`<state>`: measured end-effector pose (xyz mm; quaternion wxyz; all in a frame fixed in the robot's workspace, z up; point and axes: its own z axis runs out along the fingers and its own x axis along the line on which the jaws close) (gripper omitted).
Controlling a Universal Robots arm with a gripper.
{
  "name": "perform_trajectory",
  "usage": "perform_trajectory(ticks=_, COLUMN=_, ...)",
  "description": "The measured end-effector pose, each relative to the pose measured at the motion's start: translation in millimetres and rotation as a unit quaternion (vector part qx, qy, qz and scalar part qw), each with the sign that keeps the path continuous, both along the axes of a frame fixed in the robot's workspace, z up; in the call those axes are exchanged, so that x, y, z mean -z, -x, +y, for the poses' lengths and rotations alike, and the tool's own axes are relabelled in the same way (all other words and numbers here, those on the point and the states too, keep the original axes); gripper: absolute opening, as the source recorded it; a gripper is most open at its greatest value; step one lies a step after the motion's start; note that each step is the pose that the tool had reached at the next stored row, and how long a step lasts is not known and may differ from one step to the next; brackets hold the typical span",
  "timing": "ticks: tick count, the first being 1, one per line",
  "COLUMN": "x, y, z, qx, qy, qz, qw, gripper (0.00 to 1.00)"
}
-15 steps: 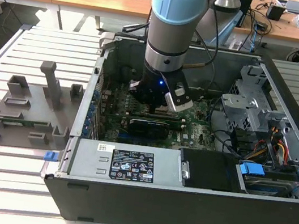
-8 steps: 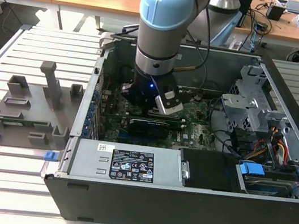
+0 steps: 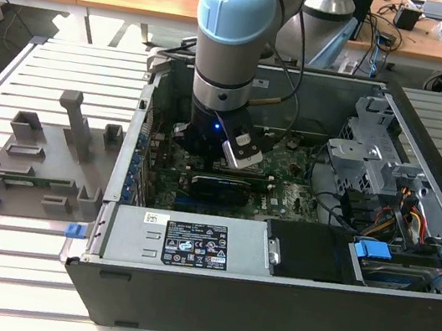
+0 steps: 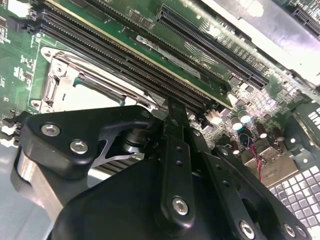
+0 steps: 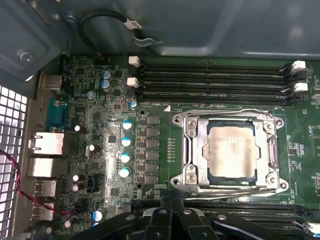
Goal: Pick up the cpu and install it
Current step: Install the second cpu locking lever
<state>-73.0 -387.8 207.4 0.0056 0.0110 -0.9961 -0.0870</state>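
The cpu (image 5: pixel 231 151), a small flat square chip with a shiny silver metal top and a thin green rim, lay flat inside the square metal socket frame (image 5: pixel 189 150) on the green motherboard (image 5: pixel 160 130). In the first wrist view nothing touched the chip. The frame sat all around it, with a thin wire lever along its edges. In the second wrist view a pale part of the chip (image 4: pixel 92 97) showed inside the same frame (image 4: pixel 55 82), just past the black gripper (image 4: pixel 170 150).

Long black memory slots (image 5: pixel 215 80) ran side by side just beside the socket frame, between it and the grey metal wall of the case. On the other side of the frame stood a row of small round silver and blue capacitors (image 5: pixel 126 150). Beyond them, at the edge of the board, were silver metal ports (image 5: pixel 47 145).

The black links of the gripper (image 5: pixel 172 222) hung near the socket frame but apart from the chip. The jaws were closed, with nothing between them.

In the exterior view the grey and blue robot arm (image 3: pixel 229 39) reached straight down into the open grey computer case (image 3: pixel 279 226). The case lay on a white slatted surface (image 3: pixel 68 63). Grey plastic holder blocks (image 3: pixel 43 161) sat on the surface by the case, toward the exterior view's left.
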Motion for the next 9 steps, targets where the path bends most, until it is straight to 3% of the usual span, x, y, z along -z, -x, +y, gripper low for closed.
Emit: perform_trajectory(ticks=9, x=4.7, y=0.2, z=4.1, qx=-0.007, qy=0.0001, qz=0.0, qw=1.0, gripper=0.11)
